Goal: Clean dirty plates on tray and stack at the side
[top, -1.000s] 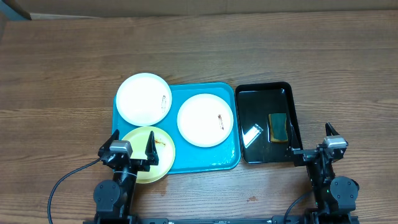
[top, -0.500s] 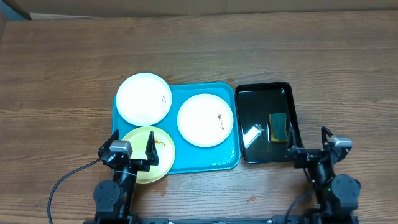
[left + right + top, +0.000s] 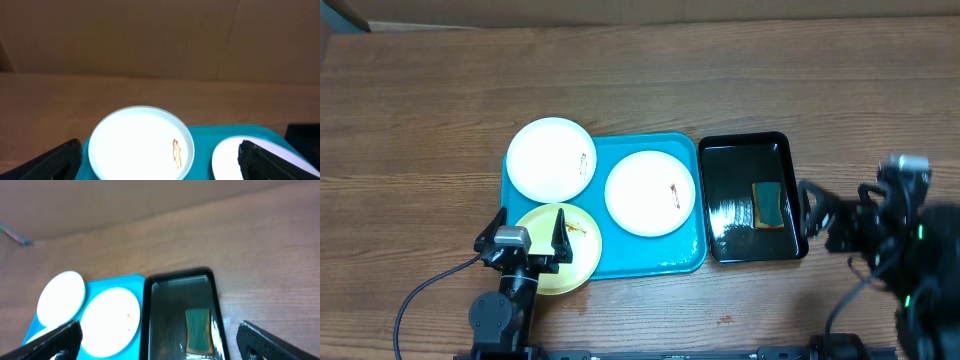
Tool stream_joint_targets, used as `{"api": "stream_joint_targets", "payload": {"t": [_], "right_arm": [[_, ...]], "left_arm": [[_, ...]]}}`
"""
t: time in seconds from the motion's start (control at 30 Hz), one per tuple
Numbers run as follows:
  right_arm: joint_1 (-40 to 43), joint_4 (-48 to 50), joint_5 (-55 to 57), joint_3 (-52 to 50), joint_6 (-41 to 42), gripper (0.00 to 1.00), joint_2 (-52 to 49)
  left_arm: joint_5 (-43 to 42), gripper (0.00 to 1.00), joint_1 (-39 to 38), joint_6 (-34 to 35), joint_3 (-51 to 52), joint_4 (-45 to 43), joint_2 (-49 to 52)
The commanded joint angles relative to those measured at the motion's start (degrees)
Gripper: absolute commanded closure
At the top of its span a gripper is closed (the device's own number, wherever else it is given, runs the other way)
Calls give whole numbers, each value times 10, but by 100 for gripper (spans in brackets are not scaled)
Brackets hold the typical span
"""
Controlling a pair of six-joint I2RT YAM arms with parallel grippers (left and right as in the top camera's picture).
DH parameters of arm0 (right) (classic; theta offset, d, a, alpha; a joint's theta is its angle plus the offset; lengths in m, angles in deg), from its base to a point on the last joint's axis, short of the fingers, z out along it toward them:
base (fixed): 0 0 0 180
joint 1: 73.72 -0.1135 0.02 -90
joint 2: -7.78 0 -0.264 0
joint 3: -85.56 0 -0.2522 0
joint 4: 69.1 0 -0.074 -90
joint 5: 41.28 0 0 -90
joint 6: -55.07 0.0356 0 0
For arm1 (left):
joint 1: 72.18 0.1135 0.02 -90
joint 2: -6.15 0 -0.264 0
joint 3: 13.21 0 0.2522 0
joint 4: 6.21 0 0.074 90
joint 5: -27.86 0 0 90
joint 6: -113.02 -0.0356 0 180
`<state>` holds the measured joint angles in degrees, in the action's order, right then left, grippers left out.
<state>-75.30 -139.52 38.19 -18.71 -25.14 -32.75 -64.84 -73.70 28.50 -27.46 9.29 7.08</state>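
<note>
Overhead | left claw (image 3: 525, 235), right claw (image 3: 159, 330) are seen wide, empty | risk: yellow plate (image 3: 582, 258) overhanging tray (image 3: 650, 255) rim may be tipped if pressed

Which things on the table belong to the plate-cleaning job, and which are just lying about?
For the job: far-left white plate, middle white plate, pale yellow plate, turquoise tray; probably also the sponge in the black tray.
Just lying about: nothing.
</note>
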Motion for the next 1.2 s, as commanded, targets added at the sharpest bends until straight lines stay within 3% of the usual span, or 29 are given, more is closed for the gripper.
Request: {"api": "stream_joint_targets", "payload": {"t": [0.0,0.2,0.37,0.53,0.73,0.83,0.97,1.17], "right_arm": [[-3,-52,-12,78,-10,0,-93],[-3,-91,-88,85,-9,0,-176],[-3,-103,-89,85,-8,0,-239],[-3,-115,-63,85,-8,0,-294],[-5,-139,-50,85,-8,5,-336],[-19,-141,-50,76,-8,8,-342],[-50,-135,-43,49,-8,13,-342],[-77,-114,12,2,45,14,-342]], "left_arm": [[-18,0,0,-19,1,-33,0],[-105,0,0,-19,-48,-30,6],[-110,0,0,-41,-200,48,82],[-161,0,0,-86,-421,201,272],[-231,0,0,-96,-772,538,574],[-267,0,0,-91,-896,647,693],[-319,0,0,-64,-980,717,808],[-349,0,0,-50,-986,746,909]]}}
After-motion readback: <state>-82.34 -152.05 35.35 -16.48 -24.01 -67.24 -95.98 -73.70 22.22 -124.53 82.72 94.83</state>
